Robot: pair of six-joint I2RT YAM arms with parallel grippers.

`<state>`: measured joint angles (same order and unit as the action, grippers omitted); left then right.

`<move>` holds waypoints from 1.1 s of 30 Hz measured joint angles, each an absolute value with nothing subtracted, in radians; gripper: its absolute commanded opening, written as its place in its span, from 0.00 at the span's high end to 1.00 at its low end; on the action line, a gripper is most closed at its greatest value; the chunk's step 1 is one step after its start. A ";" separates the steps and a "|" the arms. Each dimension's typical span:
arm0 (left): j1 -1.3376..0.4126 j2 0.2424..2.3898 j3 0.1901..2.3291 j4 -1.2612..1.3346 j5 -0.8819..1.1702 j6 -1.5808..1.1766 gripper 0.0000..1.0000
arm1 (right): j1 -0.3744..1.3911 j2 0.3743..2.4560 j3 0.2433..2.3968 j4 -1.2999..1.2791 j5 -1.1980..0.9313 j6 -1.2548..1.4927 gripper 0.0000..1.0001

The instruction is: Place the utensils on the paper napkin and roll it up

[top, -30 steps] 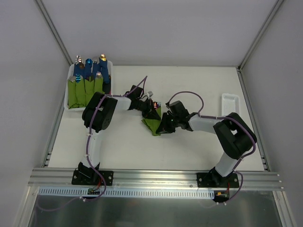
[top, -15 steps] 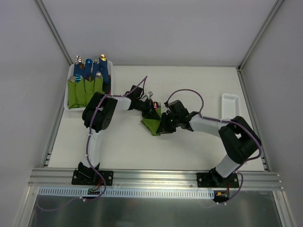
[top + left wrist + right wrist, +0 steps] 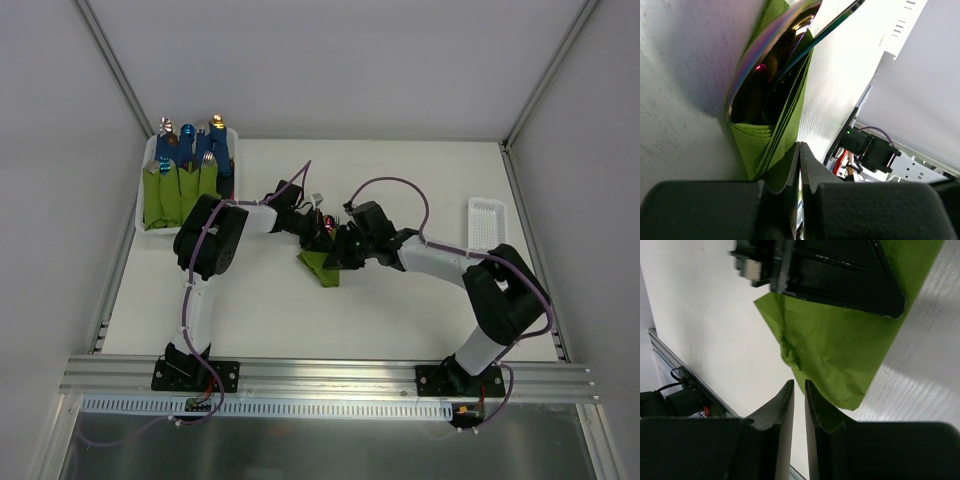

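Observation:
The olive-green paper napkin (image 3: 322,264) lies folded around the utensils (image 3: 328,217) in the middle of the table, and their shiny reddish ends stick out at its far end. In the left wrist view the utensils (image 3: 775,60) sit inside the napkin's (image 3: 765,145) layered folds. My left gripper (image 3: 318,236) (image 3: 800,145) is shut, resting against the napkin with nothing between its jaws. My right gripper (image 3: 338,255) (image 3: 799,382) is just at the napkin's (image 3: 840,355) near edge. Its jaws stand a narrow slit apart, with only bare table showing between them.
A white bin (image 3: 143,190) at the back left holds several green and blue rolled bundles (image 3: 180,192) with utensils. A small white tray (image 3: 484,220) lies at the right edge. The metal rail (image 3: 330,375) runs along the near edge.
My right gripper has risen a little, staying by the napkin and close to the left gripper. The left arm has stayed where it was.

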<state>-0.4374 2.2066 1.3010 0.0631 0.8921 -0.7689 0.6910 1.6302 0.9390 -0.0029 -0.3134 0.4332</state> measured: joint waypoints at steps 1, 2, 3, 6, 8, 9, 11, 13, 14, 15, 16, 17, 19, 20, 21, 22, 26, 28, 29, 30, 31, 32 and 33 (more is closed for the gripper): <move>-0.437 2.207 1.301 0.063 0.892 -0.769 1.00 | 0.692 1.647 0.939 0.004 -0.317 0.439 0.83; -0.437 2.207 1.301 0.063 0.892 -0.769 1.00 | 0.692 1.668 0.938 0.010 -0.321 0.447 0.83; -0.437 2.207 1.301 0.063 0.892 -0.769 1.00 | 0.693 1.685 0.934 0.017 -0.324 0.456 0.83; -0.437 2.210 1.307 0.061 0.895 -0.769 1.00 | 0.696 1.713 0.902 0.045 -0.336 0.478 0.83; -0.437 2.213 1.311 0.059 0.900 -0.769 1.00 | 0.699 1.725 0.875 0.065 -0.343 0.491 0.84; -0.437 2.214 1.313 0.059 0.903 -0.769 1.00 | 0.699 1.731 0.864 0.078 -0.345 0.496 0.85; -0.437 2.217 1.317 0.057 0.908 -0.768 1.00 | 0.698 1.741 0.848 0.111 -0.353 0.513 0.85; -0.437 2.218 1.320 0.055 0.913 -0.766 1.00 | 0.698 1.744 0.834 0.146 -0.360 0.522 0.86; -0.437 2.218 1.322 0.054 0.913 -0.765 1.00 | 0.698 1.745 0.829 0.159 -0.362 0.525 0.86; -0.437 2.218 1.323 0.053 0.916 -0.762 1.00 | 0.698 1.747 0.822 0.176 -0.366 0.532 0.86; -0.437 2.216 1.325 0.052 0.917 -0.757 1.00 | 0.698 1.748 0.817 0.190 -0.369 0.537 0.86; -0.437 2.213 1.325 0.047 0.920 -0.750 0.99 | 0.697 1.750 0.811 0.206 -0.372 0.541 0.87; -0.437 2.198 1.325 0.039 0.916 -0.734 0.96 | 0.697 1.755 0.805 0.226 -0.377 0.546 0.87; -0.434 2.186 1.322 0.036 0.913 -0.722 0.94 | 0.698 1.758 0.802 0.236 -0.382 0.550 0.87; -0.430 2.167 1.314 0.036 0.912 -0.712 0.94 | 0.698 1.760 0.801 0.242 -0.385 0.552 0.87; -0.424 2.141 1.302 0.036 0.912 -0.703 0.94 | 0.698 1.761 0.799 0.249 -0.389 0.555 0.87; -0.409 2.028 1.251 0.032 0.921 -0.670 0.93 | 0.697 1.763 0.791 0.265 -0.394 0.561 0.88; -0.397 1.983 1.224 0.040 0.933 -0.658 0.94 | 0.697 1.763 0.789 0.270 -0.397 0.562 0.88; -0.394 1.972 1.211 0.041 0.937 -0.654 0.95 | 0.696 1.763 0.787 0.273 -0.398 0.562 0.89; -0.390 1.964 1.196 0.044 0.939 -0.646 0.95 | 0.696 1.763 0.786 0.274 -0.398 0.563 0.88; -0.383 1.962 1.179 0.046 0.943 -0.640 0.96 | 0.695 1.763 0.785 0.276 -0.400 0.564 0.89; -0.378 1.963 1.159 0.044 0.942 -0.631 0.97 | 0.693 1.763 0.783 0.278 -0.402 0.564 0.89; -0.371 1.966 1.140 0.033 0.940 -0.619 0.98 | 0.691 1.763 0.781 0.282 -0.405 0.564 0.89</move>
